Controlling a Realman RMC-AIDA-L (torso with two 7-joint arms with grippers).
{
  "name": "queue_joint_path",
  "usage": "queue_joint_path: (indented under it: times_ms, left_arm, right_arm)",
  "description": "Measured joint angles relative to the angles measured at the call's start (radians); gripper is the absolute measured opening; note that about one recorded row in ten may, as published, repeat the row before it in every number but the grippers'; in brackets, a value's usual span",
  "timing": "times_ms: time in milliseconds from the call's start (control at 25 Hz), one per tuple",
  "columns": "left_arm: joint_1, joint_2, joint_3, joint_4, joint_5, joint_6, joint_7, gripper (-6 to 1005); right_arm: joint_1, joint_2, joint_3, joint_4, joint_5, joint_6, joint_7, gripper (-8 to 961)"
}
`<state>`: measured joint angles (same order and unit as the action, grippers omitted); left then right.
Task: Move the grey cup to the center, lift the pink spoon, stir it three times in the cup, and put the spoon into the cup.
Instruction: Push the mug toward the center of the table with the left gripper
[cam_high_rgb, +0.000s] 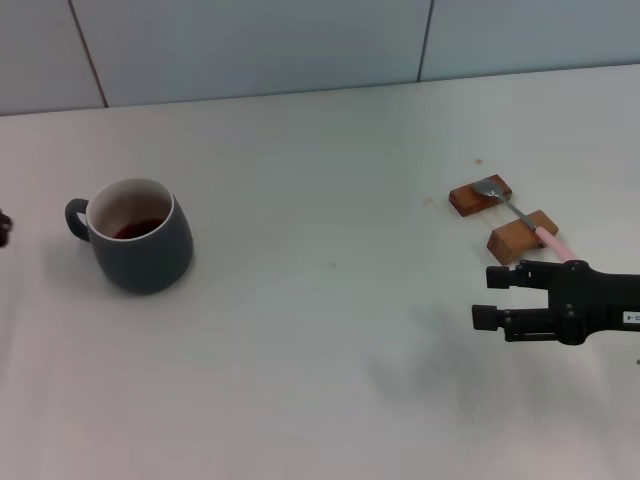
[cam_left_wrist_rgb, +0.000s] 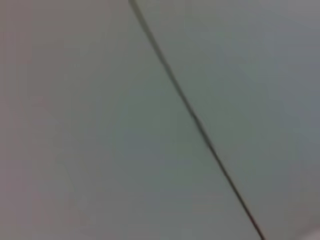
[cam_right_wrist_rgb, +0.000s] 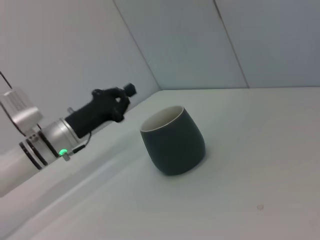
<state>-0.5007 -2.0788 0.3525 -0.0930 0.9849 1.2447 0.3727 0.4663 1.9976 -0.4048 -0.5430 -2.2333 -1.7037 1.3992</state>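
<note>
In the head view the grey cup (cam_high_rgb: 140, 236) stands far left, and the open, empty right gripper (cam_high_rgb: 496, 297) is just beside the pink spoon (cam_high_rgb: 524, 219) on wooden blocks (cam_high_rgb: 503, 215). In the right wrist view the left gripper (cam_right_wrist_rgb: 120, 99) is nearer the cup (its jaws cannot be judged).

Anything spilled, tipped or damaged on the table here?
Nothing stands out. The grey cup stands upright with its liquid inside, and the pink spoon lies across two wooden blocks, near the open right gripper.
</note>
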Motion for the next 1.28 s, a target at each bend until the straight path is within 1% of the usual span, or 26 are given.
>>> queue_joint_path:
  times_ms: [120, 200, 400, 480, 640, 960, 1280]
  left_arm:
    - [-0.026, -0.001, -0.009, -0.043, -0.002, -0.048, 0.084, 84]
    - [-0.035, -0.002, -0.013, -0.065, 0.002, -0.068, 0.101, 11]
    - [-0.040, -0.002, -0.015, -0.134, 0.020, -0.076, 0.114, 0]
    - [-0.044, -0.002, -0.016, -0.164, 0.021, -0.071, 0.145, -2]
    - [-0.056, -0.001, -0.014, -0.196, 0.026, -0.069, 0.178, -2]
    - [-0.074, -0.001, -0.042, -0.227, 0.141, -0.071, 0.181, -2]
    - [-0.085, -0.001, -0.134, -0.272, 0.308, -0.076, 0.179, -1]
  right_arm:
    - [0.000, 0.001, 0.000, 0.000, 0.000, 0.000, 0.005, 829]
    - [0.000, 0.001, 0.000, 0.000, 0.000, 0.001, 0.009, 828]
    - [-0.004, 0.001, 0.007, 0.000, 0.003, 0.001, 0.010, 828]
    - [-0.005, 0.001, 0.008, 0.000, 0.004, 0.001, 0.011, 828]
    - [-0.005, 0.003, 0.010, 0.000, 0.005, 0.001, 0.011, 829]
    - [-0.005, 0.009, 0.011, 0.000, 0.005, 0.001, 0.011, 829]
    - [-0.005, 0.014, 0.009, 0.000, 0.002, 0.001, 0.013, 829]
